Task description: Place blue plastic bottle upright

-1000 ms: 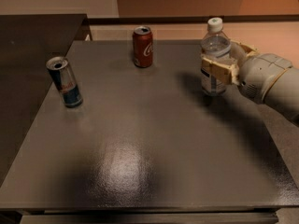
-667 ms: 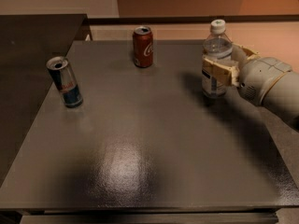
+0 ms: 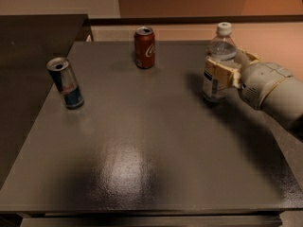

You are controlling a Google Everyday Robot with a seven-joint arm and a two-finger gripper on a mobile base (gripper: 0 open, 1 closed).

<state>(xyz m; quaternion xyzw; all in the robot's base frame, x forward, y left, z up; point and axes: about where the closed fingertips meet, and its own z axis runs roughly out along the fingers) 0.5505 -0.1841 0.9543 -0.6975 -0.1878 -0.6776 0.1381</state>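
white coca-cola script shows on the red aluminium can [image 3: 144, 47]; markings on the blue-and-silver slim can [image 3: 65, 82] and the blue plastic bottle [image 3: 221, 48], clasped by the gripper [image 3: 221, 72] at right, are illegible.

The scene is dim and warm-toned. Light seems to fall from above: the table [image 3: 42, 183] carries 1 broad, pale patch of glare near its front middle, with darker bands on either side. The wall [image 3: 199, 1] glows orange at the upper right. The 2 cans, the red can [image 3: 144, 47] and the blue can [image 3: 65, 83], catch small highlights on their rims and cast faint, soft shadows. At the right, the gripper [image 3: 217, 71], closed around the upright bottle [image 3: 221, 48], throws a soft shadow leftward. The bottle's cap and the pale arm [image 3: 272, 89] are brightest; a shadow lies beneath the arm.
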